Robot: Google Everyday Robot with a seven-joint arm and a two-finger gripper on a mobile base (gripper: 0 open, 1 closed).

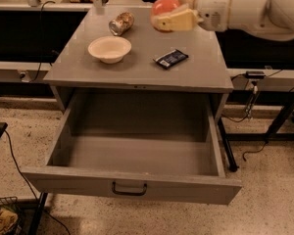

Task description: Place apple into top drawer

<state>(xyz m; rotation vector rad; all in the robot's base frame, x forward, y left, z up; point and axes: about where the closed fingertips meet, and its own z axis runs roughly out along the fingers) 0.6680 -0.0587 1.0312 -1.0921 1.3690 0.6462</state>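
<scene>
The apple (165,6), red-orange and round, sits between the cream fingers (179,20) of my gripper (167,9), which is shut on it. The gripper hangs above the far right part of the grey cabinet top (137,67), reaching in from the right on a white arm. The top drawer (132,185) is pulled wide open toward the camera, with a dark handle (129,189) centred on its front panel. Its inside is bare.
On the cabinet top stand a cream bowl (109,49), a brownish can on its side (121,23) and a dark blue packet (171,58). A black stand and cables (255,106) are to the right, a wire basket (2,214) at the bottom left.
</scene>
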